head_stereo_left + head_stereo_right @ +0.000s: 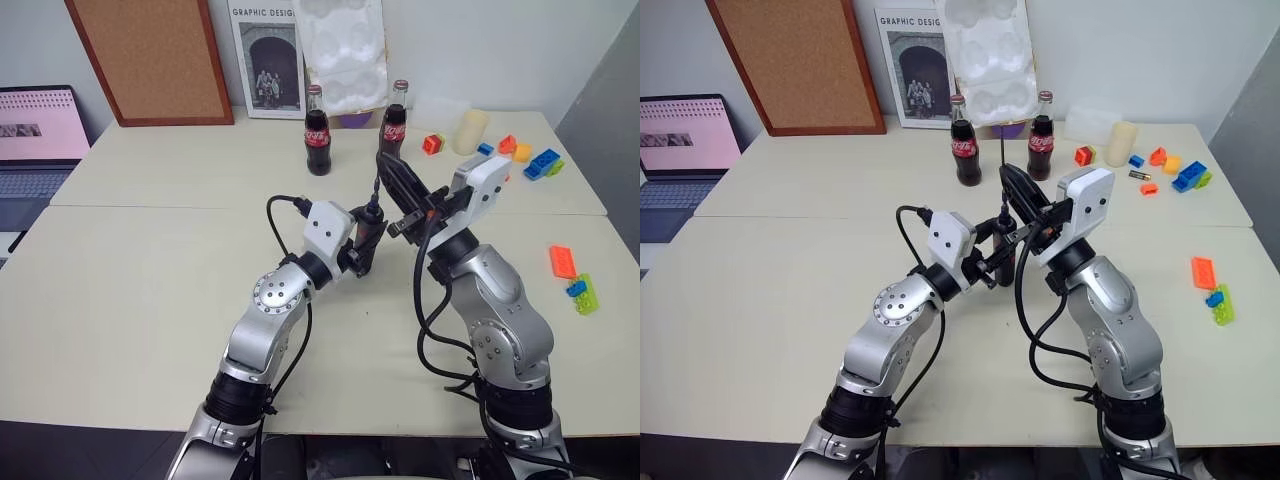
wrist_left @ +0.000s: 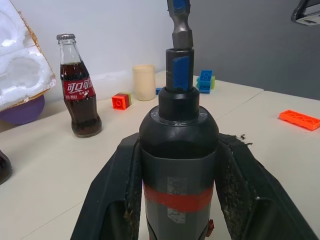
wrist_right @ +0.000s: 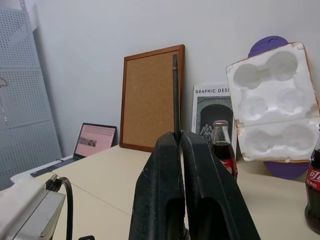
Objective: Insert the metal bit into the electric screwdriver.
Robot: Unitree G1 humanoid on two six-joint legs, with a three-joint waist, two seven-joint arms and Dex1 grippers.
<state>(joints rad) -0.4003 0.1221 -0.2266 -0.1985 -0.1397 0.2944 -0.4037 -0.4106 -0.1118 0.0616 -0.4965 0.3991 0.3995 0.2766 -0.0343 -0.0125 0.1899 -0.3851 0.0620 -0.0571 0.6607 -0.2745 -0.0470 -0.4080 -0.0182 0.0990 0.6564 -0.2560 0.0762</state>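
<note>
1. The electric screwdriver (image 2: pixel 177 165) is held upright above the middle of the desk (image 1: pixel 150 290), clamped between the fingers of the left gripper (image 1: pixel 362 247), with its red band between the finger pads.
2. The metal bit (image 3: pixel 175 95) is pinched by the clenched right gripper (image 3: pixel 182 145) and stands up out of its fingertips; in the left wrist view the bit's hex shank is seen in the mouth of the blue-marked chuck.
3. It is judged that the bit is entering the chuck but is not yet fully seated.
4. For a good seating, the bit should be kept in line with the screwdriver's axis and pressed straight along it, while the screwdriver is kept steady; any tilt could jam the hex shank.
5. The desk is pale and matte; two cola bottles (image 1: pixel 317 130) stand near its far edge, with toy bricks (image 1: pixel 540 162) towards the far right corner.
6. A corkboard (image 1: pixel 150 60), a poster and a white foam tray are leaned against the wall; a laptop (image 1: pixel 35 140) is placed at the left.
</note>
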